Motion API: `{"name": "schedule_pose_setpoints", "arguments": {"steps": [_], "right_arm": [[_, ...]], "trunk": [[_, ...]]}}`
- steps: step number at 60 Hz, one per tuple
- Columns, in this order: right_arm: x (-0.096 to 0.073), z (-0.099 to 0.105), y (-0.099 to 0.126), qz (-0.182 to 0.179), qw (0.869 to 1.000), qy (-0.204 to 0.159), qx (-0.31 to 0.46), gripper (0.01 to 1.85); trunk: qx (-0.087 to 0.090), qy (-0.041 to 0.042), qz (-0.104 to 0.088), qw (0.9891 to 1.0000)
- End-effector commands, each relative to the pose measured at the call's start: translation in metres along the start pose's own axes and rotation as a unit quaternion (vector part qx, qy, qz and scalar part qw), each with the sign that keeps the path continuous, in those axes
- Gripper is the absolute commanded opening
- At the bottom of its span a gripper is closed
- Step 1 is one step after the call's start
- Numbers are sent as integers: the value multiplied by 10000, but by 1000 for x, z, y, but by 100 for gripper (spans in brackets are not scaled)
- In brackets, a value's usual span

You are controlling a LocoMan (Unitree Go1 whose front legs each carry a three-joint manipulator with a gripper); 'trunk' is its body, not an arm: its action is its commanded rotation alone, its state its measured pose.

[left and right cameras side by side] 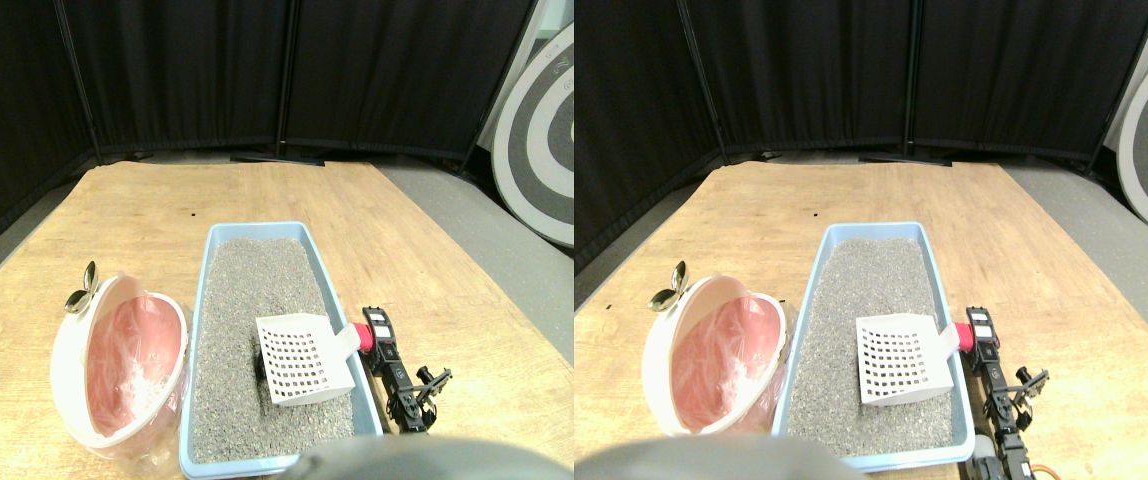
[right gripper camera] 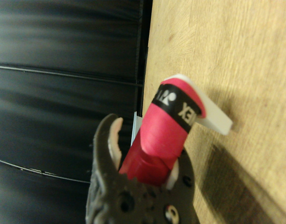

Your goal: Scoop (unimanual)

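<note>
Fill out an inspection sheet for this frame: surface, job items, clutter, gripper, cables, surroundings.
Surface: wooden floor panel, bare apart from the work items.
Job's things: blue litter tray filled with grey granules; white slotted scoop resting on the granules; pink-lined white bin left of the tray.
Clutter: small metallic object at the bin's rim.
Grippers: right gripper closed around the scoop's red-wrapped handle.
Cables: nothing seen.
Surroundings: black curtains; grey-and-white target disc.

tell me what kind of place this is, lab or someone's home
Most likely a lab or test space, not a home: black curtain panels screen off the back, a round ringed target board leans at the right, and the litter tray sits on a bare wooden platform.
</note>
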Motion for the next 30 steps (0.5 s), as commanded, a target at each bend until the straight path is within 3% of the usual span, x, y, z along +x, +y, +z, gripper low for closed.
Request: {"name": "schedule_pose_setpoints", "arguments": {"steps": [1, 12, 30], "right_arm": [[2, 4, 2, 40, 9998, -125, -149, 6], [-1, 12, 0, -115, 9996, -159, -208, 6], [-8, 30, -7, -43, 9995, -233, -206, 6]], "trunk": [[-129, 39, -10, 9999], [-159, 36, -12, 9999], [-196, 11, -11, 9998]]}}
